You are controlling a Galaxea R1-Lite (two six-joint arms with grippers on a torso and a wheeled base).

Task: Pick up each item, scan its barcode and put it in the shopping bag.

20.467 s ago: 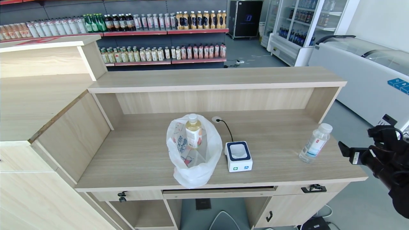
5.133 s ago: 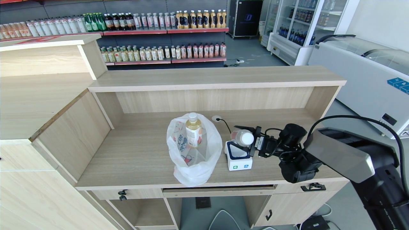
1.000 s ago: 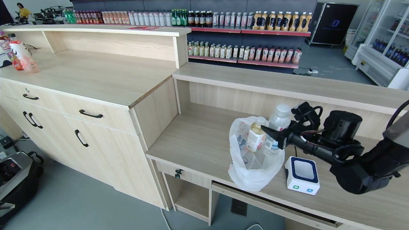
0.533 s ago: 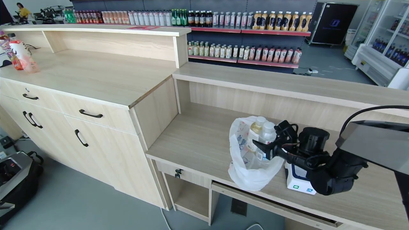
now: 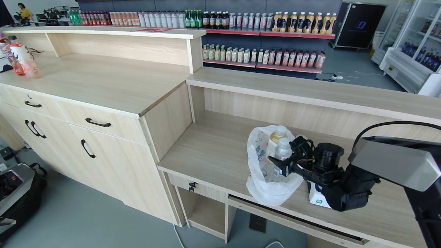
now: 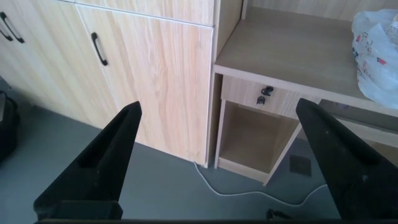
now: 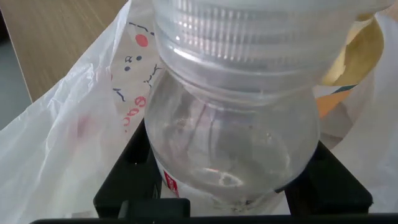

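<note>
Clear plastic water bottle (image 5: 283, 150) is hanging beside the yellow tea bottle (image 5: 277, 135) inside the white plastic shopping bag (image 5: 257, 167), my right fingers (image 5: 276, 162) clamping it, release pending.

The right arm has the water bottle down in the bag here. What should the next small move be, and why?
Probably open the right gripper and let go. The water bottle is upright and low inside the shopping bag, beside the tea bottle, with the jaws shut on its body. Whether its base rests on anything is hidden, so release gently.
</note>
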